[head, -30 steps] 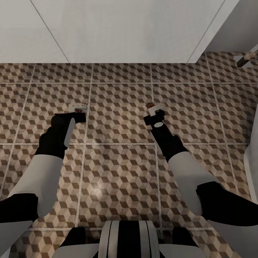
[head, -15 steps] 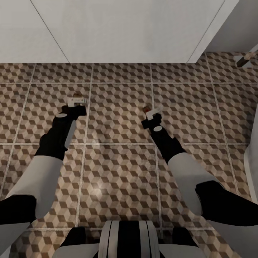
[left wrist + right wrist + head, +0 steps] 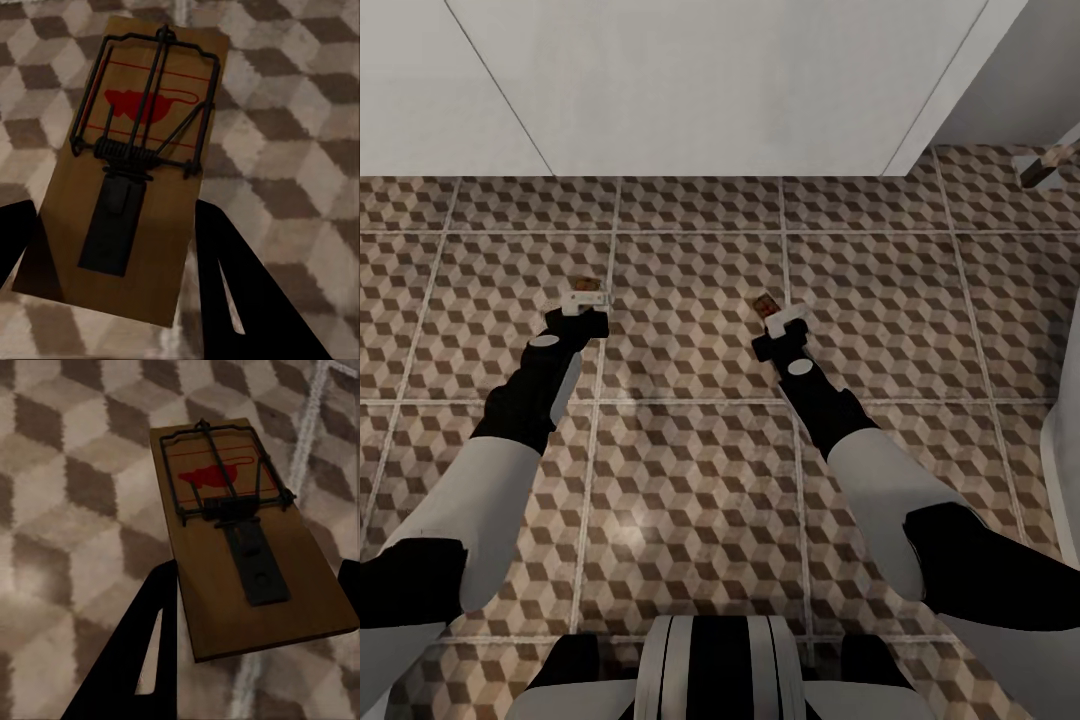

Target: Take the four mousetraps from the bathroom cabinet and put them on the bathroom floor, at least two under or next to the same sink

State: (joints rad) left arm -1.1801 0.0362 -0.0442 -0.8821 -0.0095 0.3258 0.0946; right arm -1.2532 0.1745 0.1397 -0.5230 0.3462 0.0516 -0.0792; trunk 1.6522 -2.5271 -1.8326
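Over the bathroom floor (image 3: pixel 690 470), each pincer grips one mousetrap: the left pincer (image 3: pixel 584 300) clamps the left trap (image 3: pixel 135 157), the right pincer (image 3: pixel 780 318) clamps the right trap (image 3: pixel 240 532), both low over the cube-patterned tiles. Neither trap looks set down, so judging from this, two placements are pending and two more traps remain unaccounted for. White panels (image 3: pixel 690 90) rise just ahead.
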